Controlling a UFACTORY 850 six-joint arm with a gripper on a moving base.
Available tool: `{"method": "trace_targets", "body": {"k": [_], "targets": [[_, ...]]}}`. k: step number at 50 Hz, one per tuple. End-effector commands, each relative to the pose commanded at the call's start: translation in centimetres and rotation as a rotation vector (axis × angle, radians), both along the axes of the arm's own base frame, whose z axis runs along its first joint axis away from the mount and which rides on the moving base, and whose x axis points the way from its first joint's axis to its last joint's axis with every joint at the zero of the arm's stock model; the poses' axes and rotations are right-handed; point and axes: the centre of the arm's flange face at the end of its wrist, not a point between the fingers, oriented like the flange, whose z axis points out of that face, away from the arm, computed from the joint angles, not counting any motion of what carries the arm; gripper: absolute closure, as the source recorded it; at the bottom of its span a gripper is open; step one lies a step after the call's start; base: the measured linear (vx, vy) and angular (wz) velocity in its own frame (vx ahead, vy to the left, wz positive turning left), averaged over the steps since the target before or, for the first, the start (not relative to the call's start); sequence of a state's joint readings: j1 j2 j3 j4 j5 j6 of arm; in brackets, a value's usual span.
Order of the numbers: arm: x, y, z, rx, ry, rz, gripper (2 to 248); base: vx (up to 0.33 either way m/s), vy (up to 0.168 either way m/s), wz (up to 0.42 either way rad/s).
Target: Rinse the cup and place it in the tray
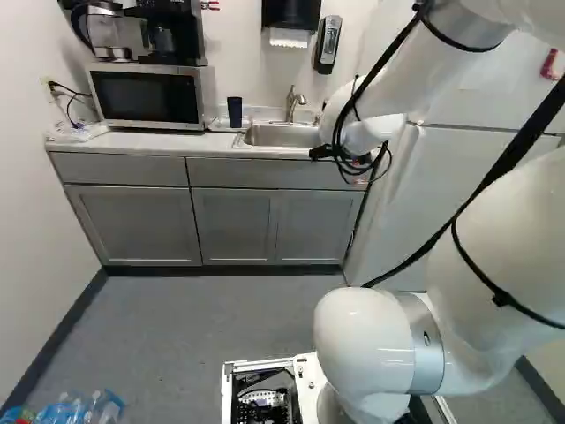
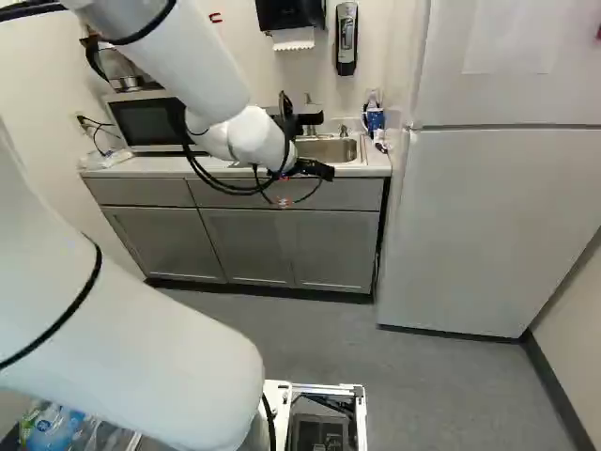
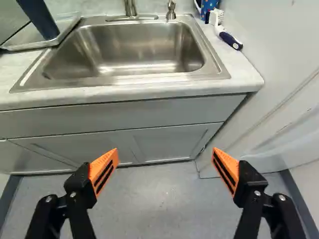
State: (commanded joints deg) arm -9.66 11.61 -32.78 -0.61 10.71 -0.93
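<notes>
Gripper (image 3: 165,154) is spread wide, nothing between the orange pads (image 3: 103,171), parked short of the worktop (image 3: 243,73) and facing the stainless sink (image 3: 149,79). Tall dark blue cup (image 3: 39,19) is ahead of it, off to the robot's left, standing in the shallow rimmed tray (image 3: 65,25) beside the sink. Can't tell if it's been rinsed; if not, pick comes next. Main risk: tall narrow shape, so an off-centre approach likely clips it with one finger and tips it. Going in too low would catch the tray rim and drag both. Microwave (image 1: 148,97) crowds the cup's far side, so the outer finger could hit it. If a rinse follows: wet walls could slip, metal faucet (image 3: 130,7) could knock the cup, and the loose black cable loops (image 1: 353,163) at the wrist could snag there.
</notes>
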Motion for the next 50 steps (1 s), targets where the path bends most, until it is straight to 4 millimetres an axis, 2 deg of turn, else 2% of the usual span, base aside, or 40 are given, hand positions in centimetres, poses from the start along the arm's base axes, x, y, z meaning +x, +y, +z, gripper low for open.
{"method": "trace_targets", "body": {"k": [28, 50], "targets": [[-4.6, 3.5, -6.4, -0.005, -0.124, 0.069, 3, 0.0, 0.0, 0.0], [-7.9, 5.1, -9.6, -0.004, -0.195, 0.108, 3, 0.0, 0.0, 0.0]]}}
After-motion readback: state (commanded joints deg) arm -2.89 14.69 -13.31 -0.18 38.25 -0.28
